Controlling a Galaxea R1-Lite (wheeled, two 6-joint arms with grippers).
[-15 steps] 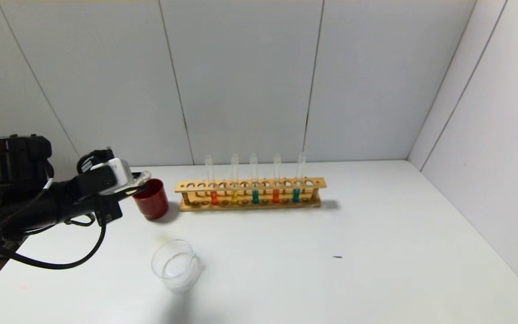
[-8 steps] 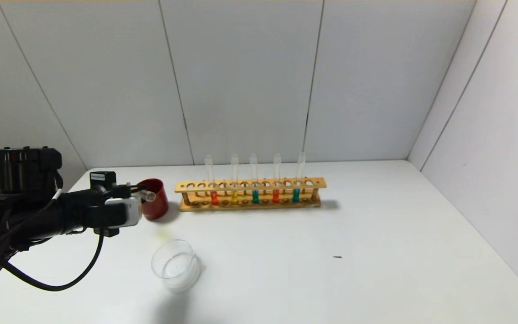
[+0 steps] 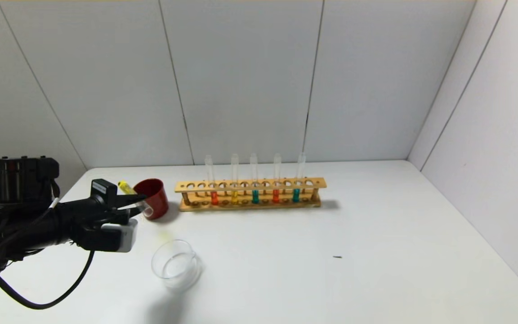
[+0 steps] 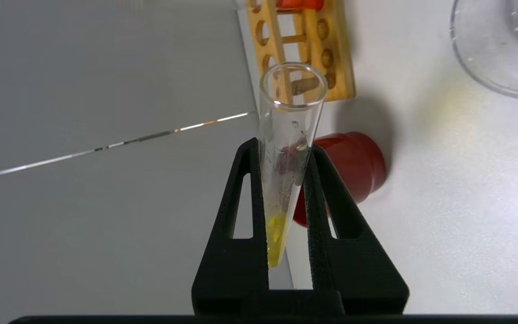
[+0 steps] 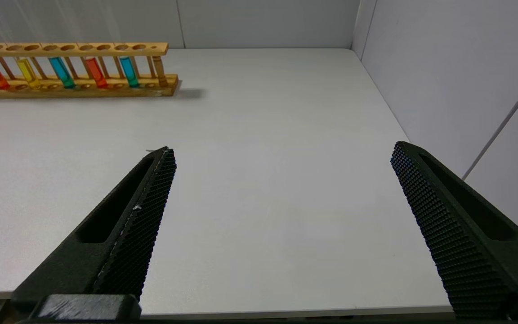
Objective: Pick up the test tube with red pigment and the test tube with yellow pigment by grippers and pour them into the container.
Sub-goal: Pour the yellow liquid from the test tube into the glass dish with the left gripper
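Your dish (image 3: 174, 265) sat near the table's (image 3: 331, 279) front-left and looked clear of pigment, with a faint yellow smear on the table just behind it. The rack (image 3: 250, 194) still carried a red tube (image 3: 214, 197), a yellow one, two teal ones and another red. Your left gripper (image 3: 138, 201) reached in low from the left, beside the red cup (image 3: 153, 198), fingers (image 4: 324, 211) pinching the yellow tube (image 4: 286, 180) near level, a little yellow pooled at its closed end. Your right gripper (image 5: 281, 155) hung spread wide over bare table
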